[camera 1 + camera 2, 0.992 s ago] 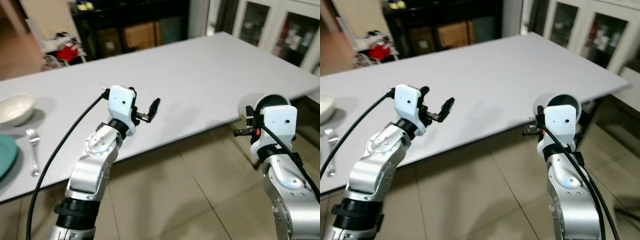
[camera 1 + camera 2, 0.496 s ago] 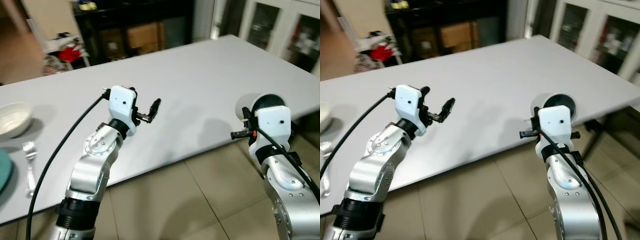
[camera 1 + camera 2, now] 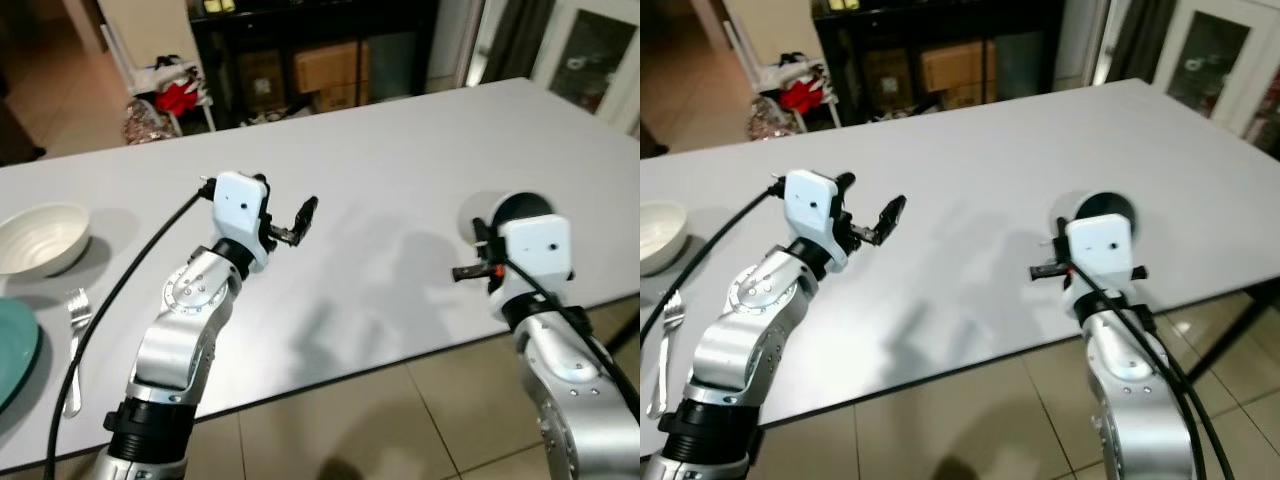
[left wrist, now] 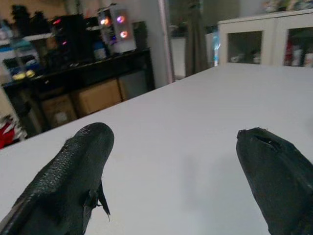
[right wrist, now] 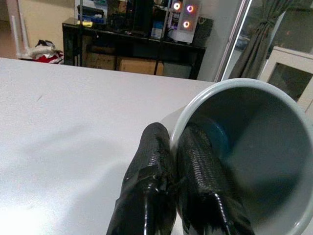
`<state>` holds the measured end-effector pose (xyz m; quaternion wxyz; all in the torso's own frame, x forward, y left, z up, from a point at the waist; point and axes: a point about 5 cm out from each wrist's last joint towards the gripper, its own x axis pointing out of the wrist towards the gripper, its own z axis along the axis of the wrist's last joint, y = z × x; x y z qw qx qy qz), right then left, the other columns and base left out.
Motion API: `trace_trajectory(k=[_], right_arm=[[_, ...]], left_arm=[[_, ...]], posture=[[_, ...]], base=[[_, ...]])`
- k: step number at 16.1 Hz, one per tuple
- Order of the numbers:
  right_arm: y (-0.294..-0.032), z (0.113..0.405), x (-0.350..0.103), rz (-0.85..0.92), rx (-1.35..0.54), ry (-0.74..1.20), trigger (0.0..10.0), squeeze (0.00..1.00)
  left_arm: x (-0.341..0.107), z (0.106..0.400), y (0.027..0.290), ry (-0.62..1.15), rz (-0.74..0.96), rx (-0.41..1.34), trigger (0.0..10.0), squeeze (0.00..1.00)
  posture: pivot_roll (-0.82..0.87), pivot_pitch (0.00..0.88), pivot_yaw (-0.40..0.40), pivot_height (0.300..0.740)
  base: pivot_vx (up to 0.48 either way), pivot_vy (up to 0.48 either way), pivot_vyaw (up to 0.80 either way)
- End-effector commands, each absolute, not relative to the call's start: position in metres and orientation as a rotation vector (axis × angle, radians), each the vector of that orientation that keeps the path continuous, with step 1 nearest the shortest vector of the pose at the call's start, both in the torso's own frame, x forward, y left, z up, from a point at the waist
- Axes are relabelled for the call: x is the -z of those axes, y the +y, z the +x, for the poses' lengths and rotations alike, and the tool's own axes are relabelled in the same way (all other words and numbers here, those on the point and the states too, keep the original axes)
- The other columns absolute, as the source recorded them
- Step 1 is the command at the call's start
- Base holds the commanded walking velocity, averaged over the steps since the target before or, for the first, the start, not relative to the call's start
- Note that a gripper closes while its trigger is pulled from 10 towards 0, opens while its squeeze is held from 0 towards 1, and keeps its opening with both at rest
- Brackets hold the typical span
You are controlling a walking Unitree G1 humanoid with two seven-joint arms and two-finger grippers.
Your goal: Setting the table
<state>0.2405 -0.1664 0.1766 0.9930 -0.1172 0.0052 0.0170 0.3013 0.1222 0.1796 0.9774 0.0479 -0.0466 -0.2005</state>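
Bowl (image 3: 40, 238), fork (image 3: 75, 335), plate (image 3: 15, 352) far left; R fingers (image 5: 195, 171) pinch cup (image 5: 254, 147).

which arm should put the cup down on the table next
Right. The right end effector already pinches the rim of the cup, one finger inside and one outside, held above the white table. The left end effector hangs open and empty over the table.

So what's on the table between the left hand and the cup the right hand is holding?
Nothing: in the left eye view only bare white table and faint shadows lie between the left hand and the cup pinched by the right hand.
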Motion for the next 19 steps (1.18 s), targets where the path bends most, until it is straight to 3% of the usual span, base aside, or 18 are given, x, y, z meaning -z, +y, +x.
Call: trace_trajectory(k=[1,19], right_arm=[[-0.1589,0.2394,-0.1825,-0.22,-0.06,-0.024,10.0,0.0],[-0.1581,0.2393,-0.1809,-0.202,-0.062,-0.015,10.0,0.0]], left_arm=[[-0.1793,0.3004,0.1281,-0.091,0.108,0.394,10.0,0.0],[-0.1771,0.2996,0.1277,-0.078,0.125,0.406,10.0,0.0]], posture=[[-0.04,0.0,0.062,0.74],[-0.04,0.0,0.062,0.74]], base=[[0.0,0.0,0.0],[0.0,0.0,0.0]])
